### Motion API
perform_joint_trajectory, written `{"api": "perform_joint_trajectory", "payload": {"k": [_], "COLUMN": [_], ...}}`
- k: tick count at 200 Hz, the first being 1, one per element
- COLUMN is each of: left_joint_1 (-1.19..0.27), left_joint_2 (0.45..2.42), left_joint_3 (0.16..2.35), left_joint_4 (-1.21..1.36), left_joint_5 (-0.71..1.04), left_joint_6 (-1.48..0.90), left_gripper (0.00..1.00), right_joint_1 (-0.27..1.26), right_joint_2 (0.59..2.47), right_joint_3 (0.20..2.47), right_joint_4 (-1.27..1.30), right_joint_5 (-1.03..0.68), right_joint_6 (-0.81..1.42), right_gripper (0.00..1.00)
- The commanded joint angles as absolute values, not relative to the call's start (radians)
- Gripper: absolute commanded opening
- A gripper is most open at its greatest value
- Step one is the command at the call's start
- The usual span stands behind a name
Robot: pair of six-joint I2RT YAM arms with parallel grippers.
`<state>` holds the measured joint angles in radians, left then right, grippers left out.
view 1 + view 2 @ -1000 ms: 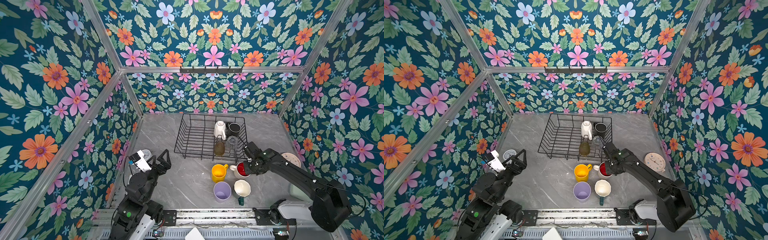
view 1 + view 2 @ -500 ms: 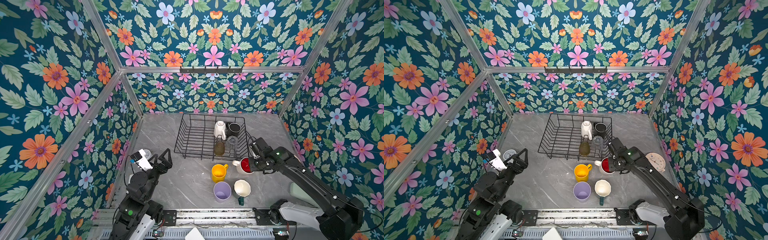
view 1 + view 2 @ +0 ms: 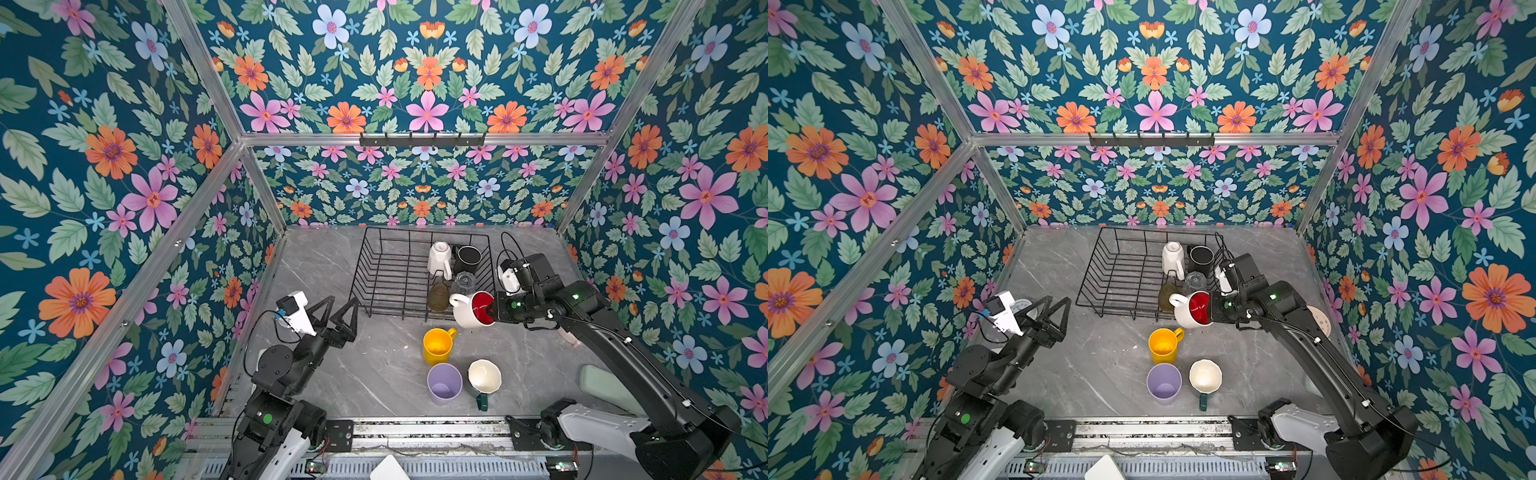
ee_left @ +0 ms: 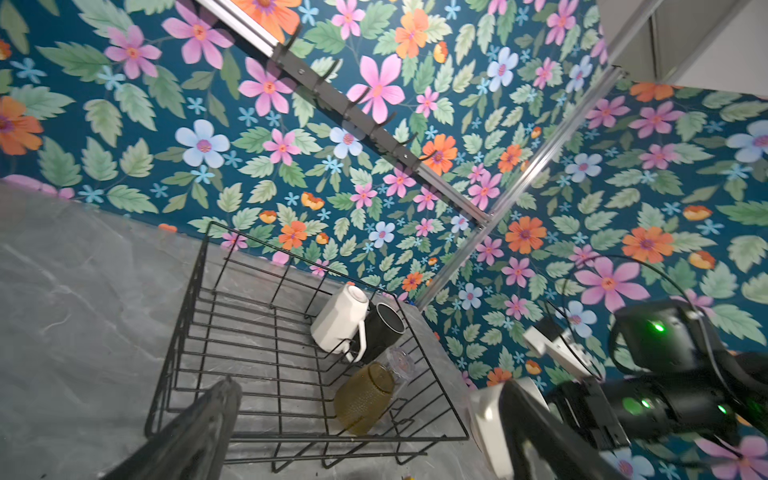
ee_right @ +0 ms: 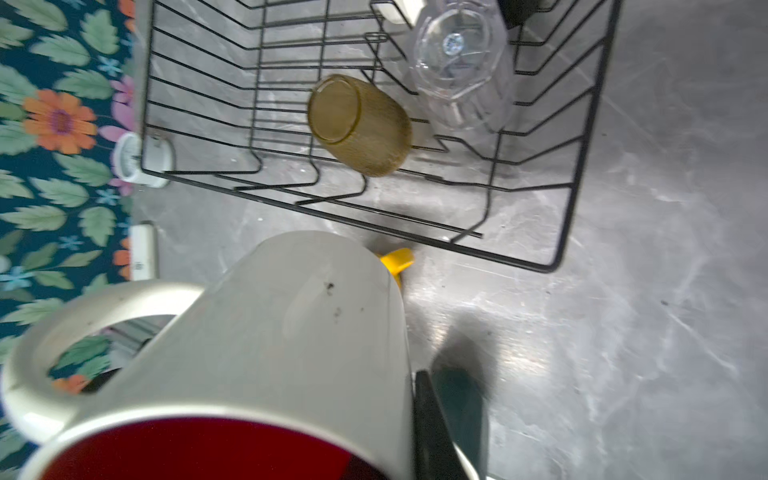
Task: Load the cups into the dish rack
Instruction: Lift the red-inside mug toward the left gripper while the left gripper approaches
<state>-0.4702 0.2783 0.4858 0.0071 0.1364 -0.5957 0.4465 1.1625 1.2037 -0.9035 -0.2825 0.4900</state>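
Left gripper (image 3: 343, 303) on your rig: jaws wide apart, off the front-left corner of the dish rack (image 3: 390, 278). In the rack's right end: white mug (image 3: 439, 255), black mug (image 3: 467, 257), olive glass (image 3: 438, 297), clear glass (image 3: 464, 282). In front of the rack: yellow mug (image 3: 436, 345), lilac tumbler (image 3: 444, 384), teal mug (image 3: 483, 377). Right gripper (image 3: 494, 309) clamps the red-inside mug (image 3: 471, 311), tipped sideways, at the rack's front-right corner.

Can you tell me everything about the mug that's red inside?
The red-inside mug is creamy white outside and shiny red inside, like glazed ceramic, with a big loop handle. A few dark specks mark its side. It is tipped sideways and hangs above the table, beside the dish rack's near edge. Only the right end effector seems to touch it, pinching its rim.
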Motion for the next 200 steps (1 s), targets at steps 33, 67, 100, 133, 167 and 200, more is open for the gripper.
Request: {"api": "perform_joint_trajectory", "payload": {"k": [33, 67, 100, 133, 167, 200], "left_joint_1": [-0.469, -0.469, -0.469, -0.470, -0.469, -0.469], "left_joint_2": [0.385, 0.463, 0.512, 0.549, 0.569, 0.586], "left_joint_3": [0.468, 0.460, 0.458, 0.467, 0.468, 0.472], "left_joint_4": [0.276, 0.379, 0.453, 0.462, 0.475, 0.500], "left_joint_5": [0.498, 0.625, 0.705, 0.735, 0.747, 0.783], "left_joint_6": [-0.539, -0.557, -0.567, -0.563, -0.556, -0.568], "left_gripper": [0.99, 0.99, 0.99, 0.99, 0.99, 0.99], "right_joint_1": [0.442, 0.441, 0.441, 0.444, 0.481, 0.522], "right_joint_2": [1.202, 1.212, 1.236, 1.260, 1.291, 1.320], "right_joint_3": [1.166, 1.157, 1.145, 1.140, 1.159, 1.181], "right_joint_4": [-0.542, -0.404, -0.260, -0.170, -0.130, -0.110], "right_joint_5": [-0.714, -0.828, -0.926, -0.965, -0.990, -0.991], "right_joint_6": [0.615, 0.679, 0.760, 0.809, 0.823, 0.824], "right_gripper": [0.00, 0.00, 0.00, 0.00, 0.00, 0.00]}}
